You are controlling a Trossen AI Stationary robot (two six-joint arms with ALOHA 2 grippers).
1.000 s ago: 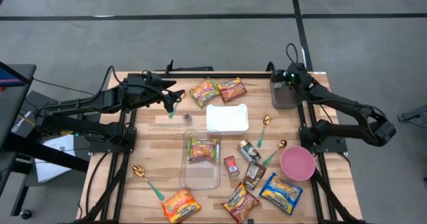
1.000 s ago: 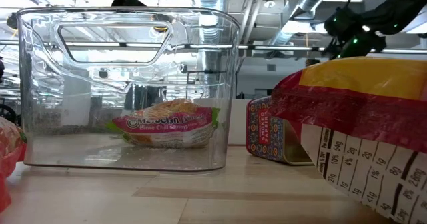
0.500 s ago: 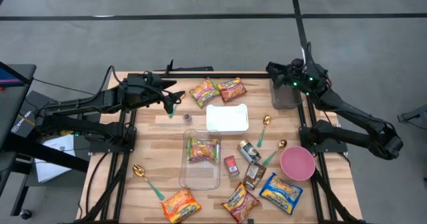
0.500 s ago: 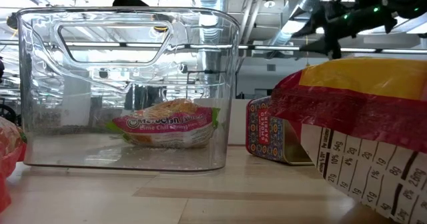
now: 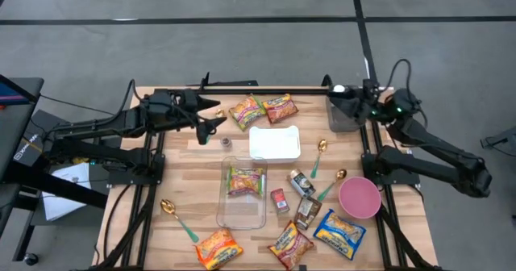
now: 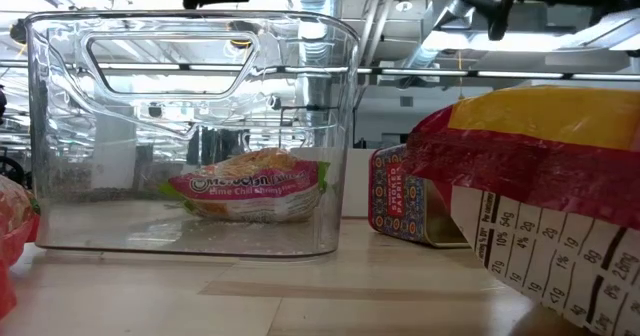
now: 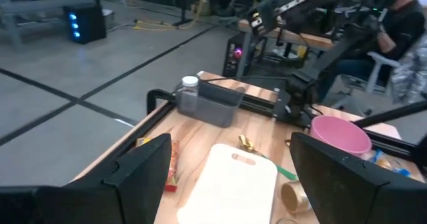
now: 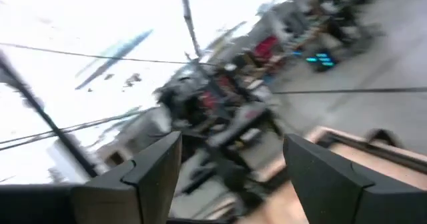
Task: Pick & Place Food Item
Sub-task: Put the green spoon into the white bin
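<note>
Clear bin [image 5: 243,192] at the table's middle, holding one noodle packet [image 5: 244,181]; the same packet lies on the bin floor in the low view [image 6: 250,188]. Further food packets lie loose: two [image 5: 262,109] at the far edge beside the white cutting board [image 5: 275,142], and three along the near edge, an orange one [image 5: 218,248], a red one [image 5: 291,244] and a blue-and-yellow one [image 5: 339,229]. Nothing lies between either pair of jaws.

Left gripper [image 5: 211,125]: jaws wide apart and empty, raised off the table, with one far-edge packet to the left of its fingertips and the cutting board just beyond and below them, as the left wrist view [image 7: 233,177] confirms.

Right gripper [image 5: 342,93]: jaws likewise apart and empty, held high over the grey tray [image 5: 343,114] at the far right corner, pointing away from the table surface.

Step in hand, as judged: drawing the right arm back, the white-capped bottle being already left in the grey tray. The next move calls for lowering the right jaws at the grey tray again.
</note>
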